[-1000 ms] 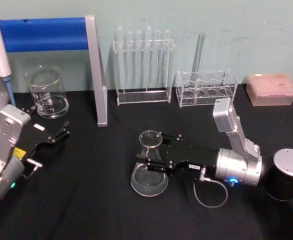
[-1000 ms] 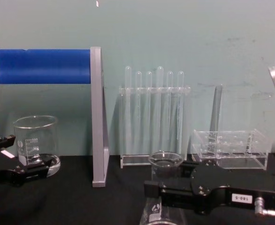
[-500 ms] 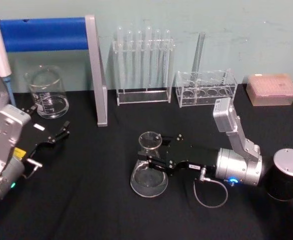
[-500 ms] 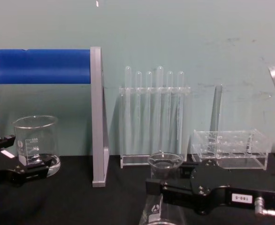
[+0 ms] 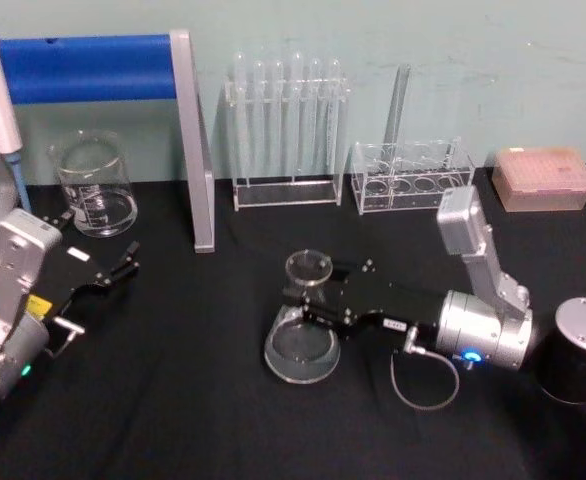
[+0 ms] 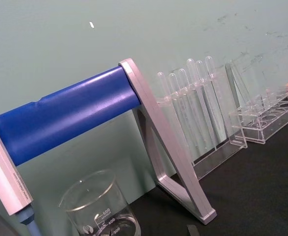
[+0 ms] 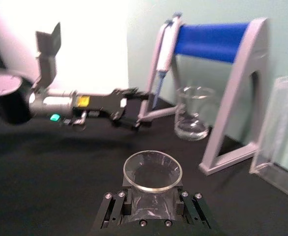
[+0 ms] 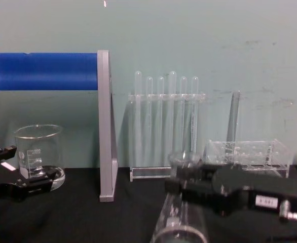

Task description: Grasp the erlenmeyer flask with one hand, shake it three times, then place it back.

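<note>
The erlenmeyer flask (image 5: 301, 345) is clear glass with a round rim and a wide base, and it hangs tilted just above the black table near the middle. My right gripper (image 5: 303, 298) reaches in from the right and is shut on its neck. The right wrist view looks down on the flask's rim (image 7: 152, 170), with a black finger (image 7: 115, 207) against each side of the neck. From the chest, the flask (image 8: 180, 223) leans, rim up and to the right. My left gripper (image 5: 116, 270) rests open at the table's left, away from the flask.
At the back left, a glass beaker (image 5: 95, 186) sits beside a pipette stand with a blue bar (image 5: 83, 68). A test tube rack (image 5: 286, 130), a low clear rack (image 5: 413, 175) and a pink tip box (image 5: 543, 178) line the back. A black cylinder (image 5: 580, 350) stands at far right.
The right gripper has lifted the flask and carried it a little to the right, so its rim now sits higher and the flask leans. The left arm has not moved.
</note>
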`<move>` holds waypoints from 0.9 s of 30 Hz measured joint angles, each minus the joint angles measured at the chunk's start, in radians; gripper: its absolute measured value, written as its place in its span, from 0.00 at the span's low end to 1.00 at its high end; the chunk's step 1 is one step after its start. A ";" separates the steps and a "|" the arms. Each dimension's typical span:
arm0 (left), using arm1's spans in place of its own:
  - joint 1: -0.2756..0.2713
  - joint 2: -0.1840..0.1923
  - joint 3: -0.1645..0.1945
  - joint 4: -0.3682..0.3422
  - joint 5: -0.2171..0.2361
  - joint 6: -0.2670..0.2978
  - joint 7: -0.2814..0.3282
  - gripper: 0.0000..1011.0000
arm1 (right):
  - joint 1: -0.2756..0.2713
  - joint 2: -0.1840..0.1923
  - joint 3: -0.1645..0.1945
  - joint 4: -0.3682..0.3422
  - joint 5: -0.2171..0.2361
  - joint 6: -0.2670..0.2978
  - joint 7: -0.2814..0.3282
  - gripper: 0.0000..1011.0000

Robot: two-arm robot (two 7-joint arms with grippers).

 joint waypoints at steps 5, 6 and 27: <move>0.000 0.000 0.000 0.000 0.000 0.000 0.000 0.99 | -0.037 0.012 0.043 -0.084 0.023 0.026 -0.076 0.45; 0.000 0.000 0.000 0.000 0.000 0.000 0.000 0.99 | -0.042 0.014 0.050 -0.099 0.025 0.032 -0.092 0.45; 0.000 0.000 0.000 0.000 0.000 0.000 0.000 0.99 | -0.292 0.053 0.273 -0.477 -0.073 0.118 -0.564 0.45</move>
